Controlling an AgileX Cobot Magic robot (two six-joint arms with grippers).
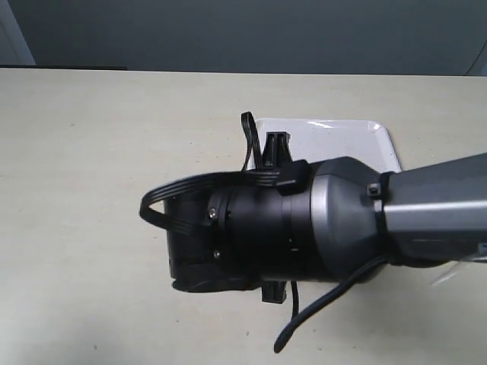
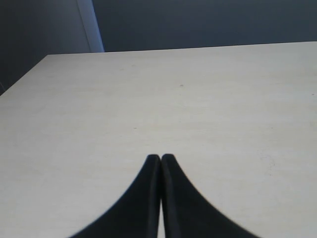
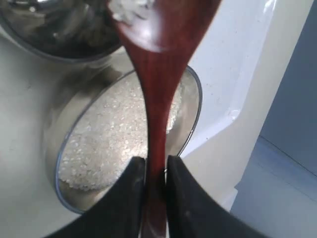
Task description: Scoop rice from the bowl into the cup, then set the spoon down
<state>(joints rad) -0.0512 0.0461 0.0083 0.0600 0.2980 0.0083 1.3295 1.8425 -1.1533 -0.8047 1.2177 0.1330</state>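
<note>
The reddish-brown wooden spoon (image 3: 157, 94) is clamped by its handle in my right gripper (image 3: 156, 161), which is shut on it. The spoon's oval end carries some rice grains (image 3: 130, 9) and hangs beside the shiny steel cup (image 3: 54, 29), whose inside looks dark. Beneath the handle is the steel bowl (image 3: 196, 106), tilted in this view, with a pale mass of rice (image 3: 106, 141) in it. My left gripper (image 2: 161, 157) is shut on nothing above bare table. In the exterior view the right arm (image 1: 304, 220) hides the bowl, cup and spoon.
The bowl and cup rest beside a flat white rectangular tray (image 1: 342, 137) (image 3: 233, 64) on the pale table (image 1: 91, 152). A black cable (image 1: 163, 209) loops off the right wrist. The table's far edge meets a dark wall.
</note>
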